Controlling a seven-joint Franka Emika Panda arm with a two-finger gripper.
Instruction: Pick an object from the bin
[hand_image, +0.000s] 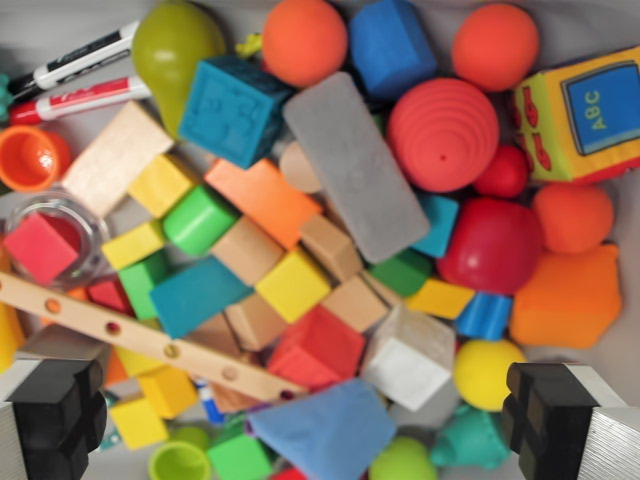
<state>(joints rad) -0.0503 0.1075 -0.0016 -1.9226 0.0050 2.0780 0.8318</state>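
Both black fingertips (50, 410) of the gripper (305, 415) stand wide apart, released and empty, above the full bin (620, 30); nothing is picked yet, the red block (318, 348) lies between them.

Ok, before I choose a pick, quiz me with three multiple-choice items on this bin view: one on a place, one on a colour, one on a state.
1. Where does the grey block lie?
A. near the middle of the pile
B. in the bottom left corner
C. outside the bin

2. What colour is the cube printed ABC?
A. all black
B. yellow with a blue face
C. plain white

3. How does the claw stand?
A. shut on the wooden strip
B. shut on a ball
C. open, holding nothing

Answers: 1 A, it lies slantwise across the central blocks. 2 B, yellow sides frame a blue panel with the letters. 3 C, its two black fingers sit far apart at the lower corners, with toys showing between them.
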